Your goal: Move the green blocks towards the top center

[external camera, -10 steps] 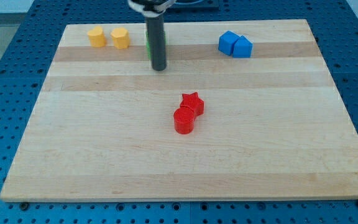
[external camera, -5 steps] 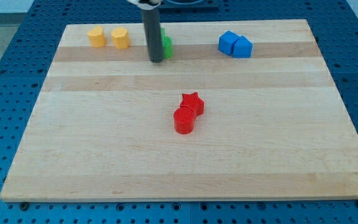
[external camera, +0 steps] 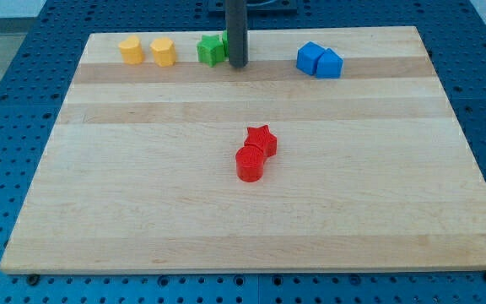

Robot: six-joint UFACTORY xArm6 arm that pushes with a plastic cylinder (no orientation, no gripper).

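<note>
You are looking down at a pale wooden board (external camera: 142,203) lying on a blue perforated table (external camera: 7,127). Nearest the view's bottom, close to the middle of the board, a red plastic cylinder (external camera: 249,164) is sitting against a red plastic star (external camera: 261,139), the star just above it and slightly to the view's right.

Further up, along the board's top edge, the other blocks are standing in a row. At the view's left, two yellow plastic blocks (external camera: 146,51) (rounded, exact shape hard to tell) are sitting near each other. Right of them, a green plastic star-like block (external camera: 212,50) is resting near the top centre; a second green block is partly hiding behind the rod. The straight dark rod is standing upright, and my tip (external camera: 238,65) is touching the board just beside the green blocks' right side. The arm is carrying no fingers, so nothing is being grasped. Further to the view's right, two blue plastic blocks (external camera: 320,60) are pressing together.
</note>
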